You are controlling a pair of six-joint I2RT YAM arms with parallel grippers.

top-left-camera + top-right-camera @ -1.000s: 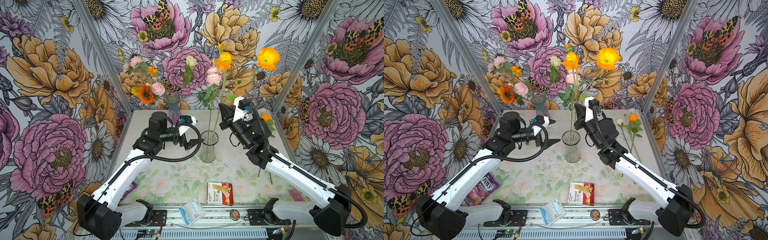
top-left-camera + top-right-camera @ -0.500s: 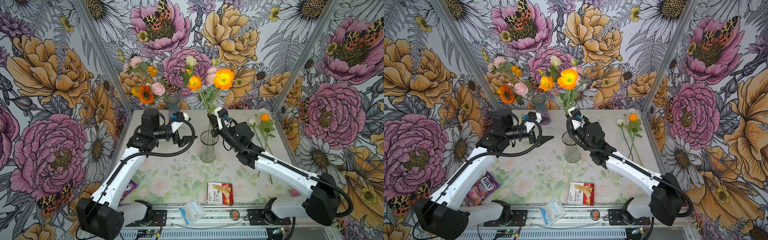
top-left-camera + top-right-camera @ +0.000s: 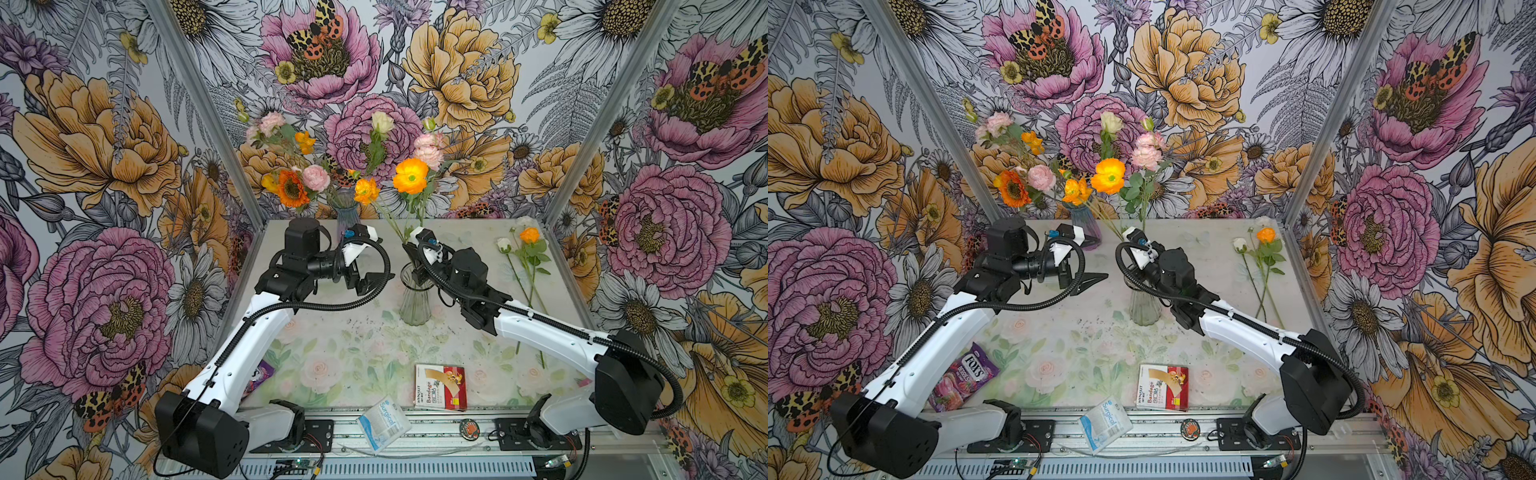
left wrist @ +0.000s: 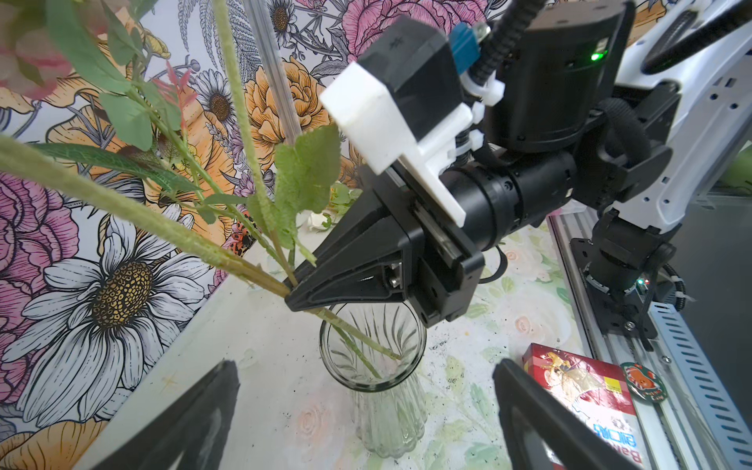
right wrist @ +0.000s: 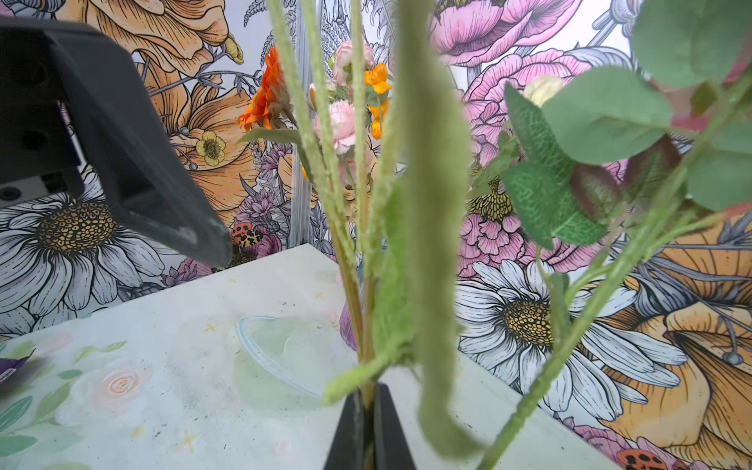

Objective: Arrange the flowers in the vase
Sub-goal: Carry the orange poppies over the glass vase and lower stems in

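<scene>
The insertion step is judged to be in hand: thin, fuzzy green-stemmed flowers (image 4: 162,228) are pinched in the fully closed right gripper (image 4: 292,300), their ends inside the ribbed clear-glass vase (image 3: 412,303). A gentle release is called for next. The left gripper (image 3: 1090,279) is held wide apart, empty.

Table (image 3: 332,332) — clear vase (image 3: 413,303), purple vase (image 3: 347,212), 2 loose flowers (image 3: 530,253), bandage box (image 3: 441,386), candy bag (image 3: 963,380)
</scene>
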